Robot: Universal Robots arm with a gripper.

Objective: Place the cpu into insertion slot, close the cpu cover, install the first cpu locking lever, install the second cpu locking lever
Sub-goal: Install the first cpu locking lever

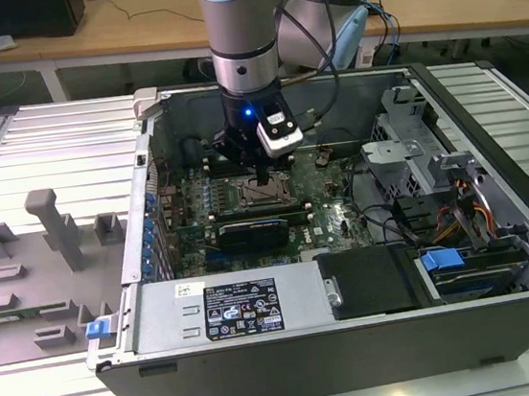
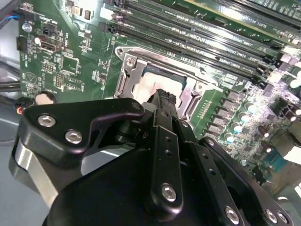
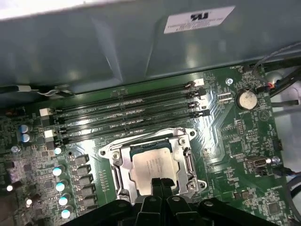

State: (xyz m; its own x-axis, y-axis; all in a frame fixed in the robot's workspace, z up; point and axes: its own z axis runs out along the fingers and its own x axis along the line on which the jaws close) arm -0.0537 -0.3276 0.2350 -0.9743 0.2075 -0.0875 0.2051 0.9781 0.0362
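The cpu lies flat in the insertion slot on the green motherboard, its dull silver top showing. The cpu cover is a silver frame lying down around the chip, which shows through its window. In the second wrist view the cpu and the cpu cover sit just beyond the black fingers. My gripper is shut, with its tips pressed together directly over the chip's near edge. It hangs from the arm inside the open case. I see nothing between the fingers.
Long memory slots run beside the socket, under the case wall. A black expansion card, a power supply, a drive cage and cables crowd the case. A grey fixture stands outside it, on the exterior view's left.
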